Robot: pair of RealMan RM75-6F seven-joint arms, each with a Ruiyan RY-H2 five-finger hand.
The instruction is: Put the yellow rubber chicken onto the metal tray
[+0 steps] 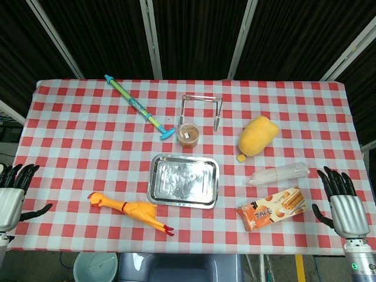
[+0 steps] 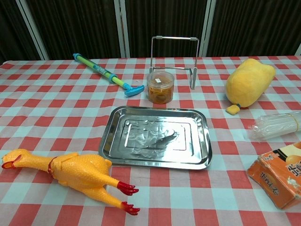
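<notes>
The counter (image 1: 70, 141), spread with a red-and-white checked cloth, carries everything; the metal tray (image 1: 160, 182) sits near its middle toward the front edge and serves as the reference here. The tray lies flat with nothing in it, its bottom crinkled and reflective.

Just front-left of the tray lies the yellow rubber chicken (image 1: 132, 208) on its side on the cloth, red feet pointing front-right, past the tray's front-left corner, head away from it; it is beside the tray but not touching it.

Back-right of the tray rests a yellow plush mango (image 1: 257, 136). Right of the tray lies a clear bundle of plastic straws (image 1: 277, 174), and front-right of it an orange snack box (image 1: 272, 209).

Back-left of the tray lies a blue-green water squirter (image 1: 139, 107). Behind the tray stands a wire stand (image 1: 202, 107), and between them a small round jar (image 1: 189, 134).

The left hand (image 1: 12, 197) hovers at the counter's edge, far left of the tray, fingers apart and holding nothing. The right hand (image 1: 343, 205) is far right of the tray, fingers likewise spread and empty.
</notes>
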